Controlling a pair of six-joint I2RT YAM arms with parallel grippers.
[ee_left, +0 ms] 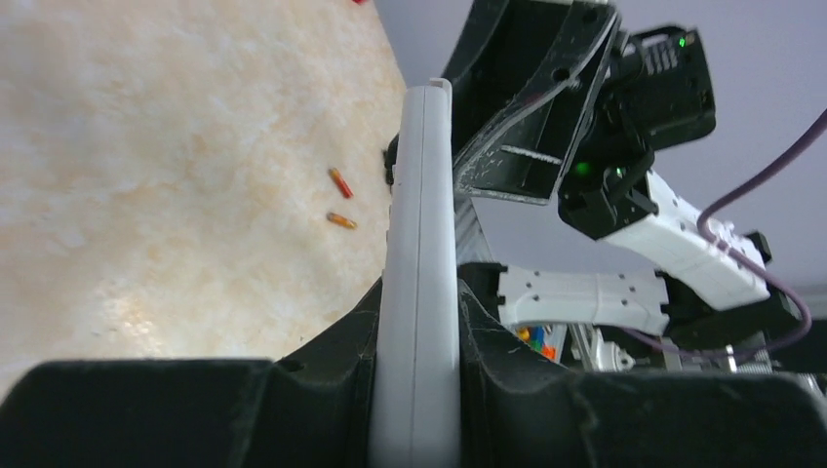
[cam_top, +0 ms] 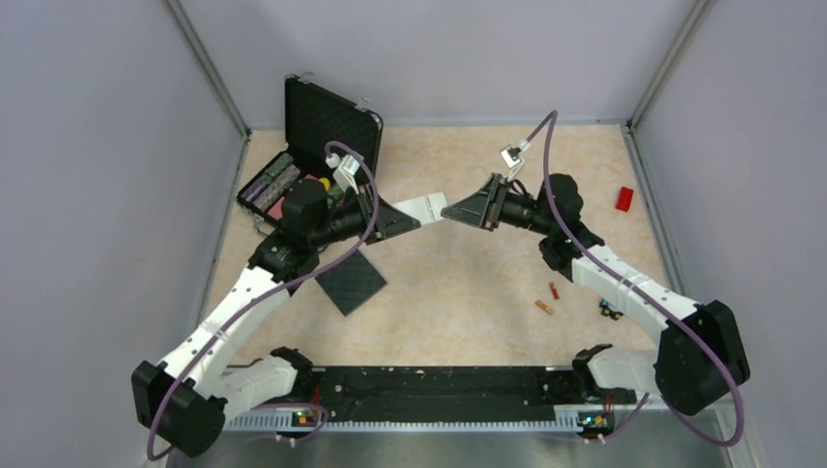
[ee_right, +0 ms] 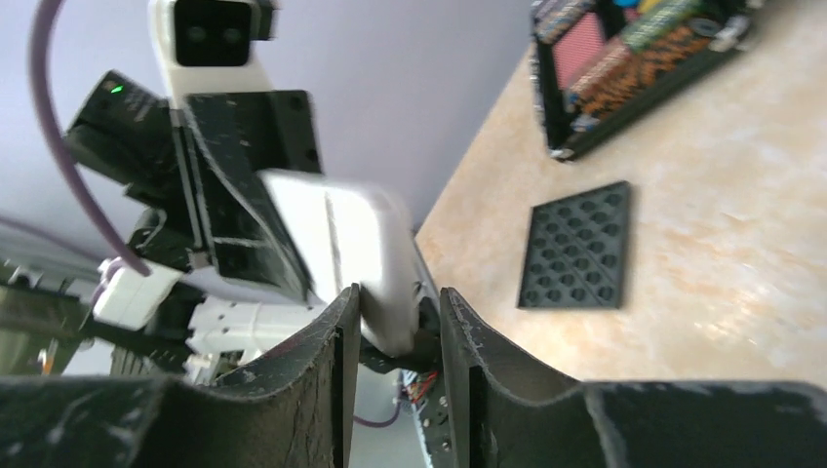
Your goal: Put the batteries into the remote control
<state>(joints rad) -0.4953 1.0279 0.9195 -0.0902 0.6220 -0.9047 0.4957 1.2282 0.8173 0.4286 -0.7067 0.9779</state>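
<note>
Top external view: the small white-grey rectangular remote control (cam_top: 422, 206) is held above the beige marbled tabletop (cam_top: 468, 283) at centre frame, bridged between the left pincer (cam_top: 410, 220) and the right pincer (cam_top: 449, 210). In the left wrist view the left pincer is clamped tight on the remote's near end, which stands edge-on between its black fingers (ee_left: 293, 409). In the right wrist view the right pincer's jaws straddle the other end, only narrowly parted; whether they press it I cannot tell. Two tiny orange-red cylindrical batteries (cam_top: 553, 291) lie close together on the tabletop at lower right of the top view, well apart from the remote. A black square studded pad (cam_top: 349, 283) lies left of centre.
</note>
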